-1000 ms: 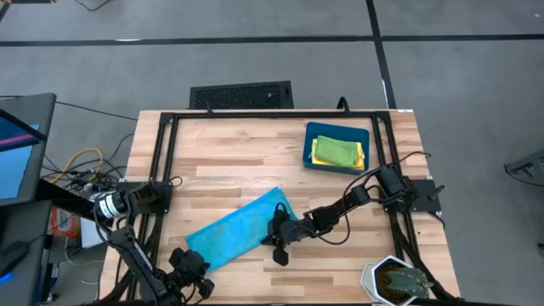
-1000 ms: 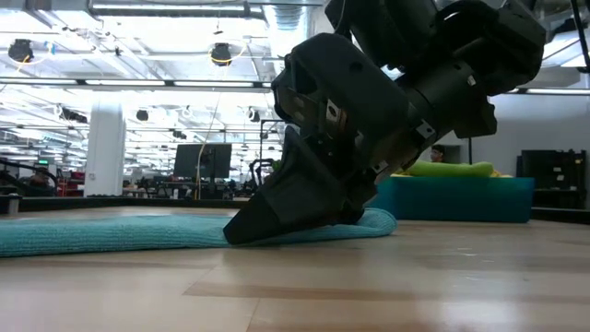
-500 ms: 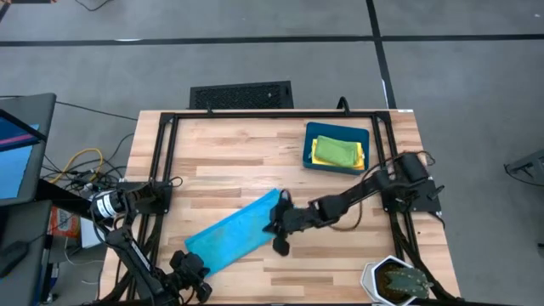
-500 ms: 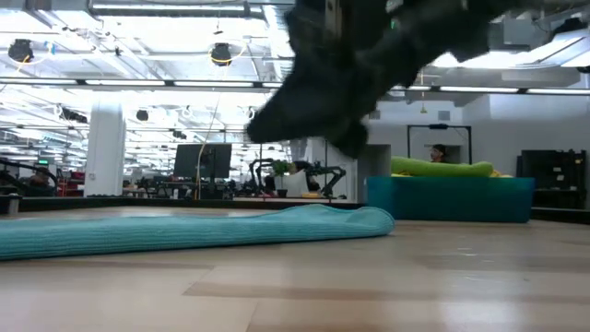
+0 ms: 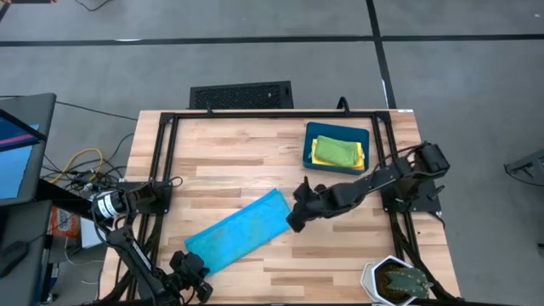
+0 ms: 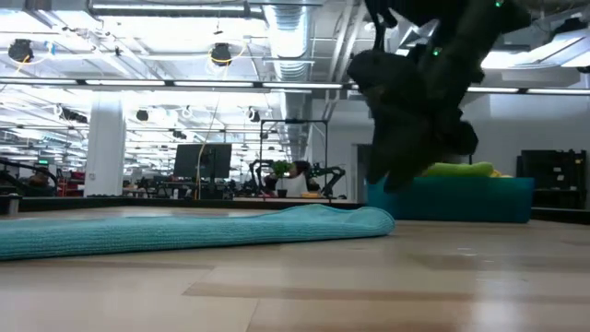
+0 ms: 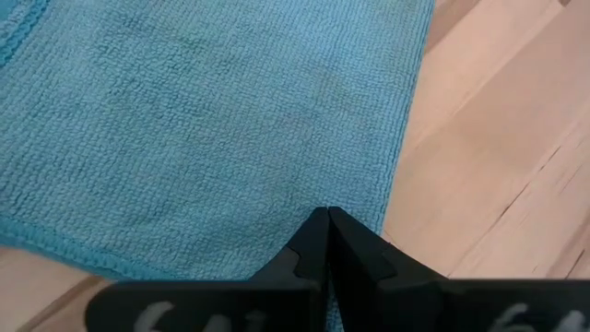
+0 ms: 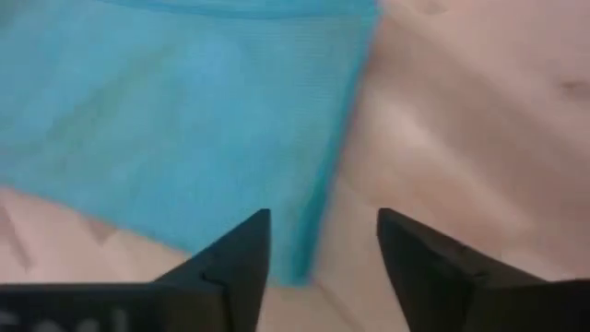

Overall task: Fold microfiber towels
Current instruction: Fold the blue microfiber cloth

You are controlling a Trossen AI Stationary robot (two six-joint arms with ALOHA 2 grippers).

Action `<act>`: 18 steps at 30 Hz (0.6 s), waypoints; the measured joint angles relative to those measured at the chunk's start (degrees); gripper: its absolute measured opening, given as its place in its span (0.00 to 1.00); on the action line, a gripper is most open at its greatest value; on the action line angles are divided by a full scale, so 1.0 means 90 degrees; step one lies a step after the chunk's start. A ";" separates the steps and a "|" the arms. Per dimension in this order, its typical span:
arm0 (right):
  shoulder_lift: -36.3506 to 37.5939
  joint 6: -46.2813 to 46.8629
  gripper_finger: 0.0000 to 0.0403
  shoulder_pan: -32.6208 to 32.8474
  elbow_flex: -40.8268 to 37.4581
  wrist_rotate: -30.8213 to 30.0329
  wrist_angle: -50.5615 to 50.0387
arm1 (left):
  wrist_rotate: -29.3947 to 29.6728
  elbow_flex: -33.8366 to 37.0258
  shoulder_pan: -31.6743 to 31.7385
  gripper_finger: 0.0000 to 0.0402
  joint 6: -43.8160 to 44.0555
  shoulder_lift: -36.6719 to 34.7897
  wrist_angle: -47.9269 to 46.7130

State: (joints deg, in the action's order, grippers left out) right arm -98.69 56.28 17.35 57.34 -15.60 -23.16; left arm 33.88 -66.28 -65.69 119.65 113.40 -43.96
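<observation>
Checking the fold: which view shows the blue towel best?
High view: the whole blue towel lies flat as a slanted strip. Low view shows only its edge-on profile; both wrist views show close patches, no outline.

A light blue towel [image 5: 239, 233] lies slantwise on the wooden table [image 5: 221, 161]. The right gripper [image 5: 297, 217] hovers at its upper end — a teal bin [image 5: 309, 146] holds folded cloths [image 5: 337, 153].
</observation>
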 joint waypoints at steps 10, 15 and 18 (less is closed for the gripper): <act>-0.0537 0.0418 0.61 0.0453 0.0015 -0.0532 0.0129 | -0.0119 0.0000 0.0019 0.00 0.0008 -0.0005 0.0031; -0.0535 0.0323 0.56 0.0371 -0.0079 -0.0768 -0.0145 | -0.0123 0.0000 0.0031 0.00 0.0010 -0.0005 0.0028; -0.0537 0.0247 0.55 0.0299 -0.0127 -0.0752 -0.0119 | -0.0137 0.0000 0.0033 0.00 0.0013 -0.0005 0.0021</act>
State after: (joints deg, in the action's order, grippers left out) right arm -103.53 58.50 20.04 56.20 -22.37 -24.23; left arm 32.65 -66.28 -65.39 119.77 113.36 -43.77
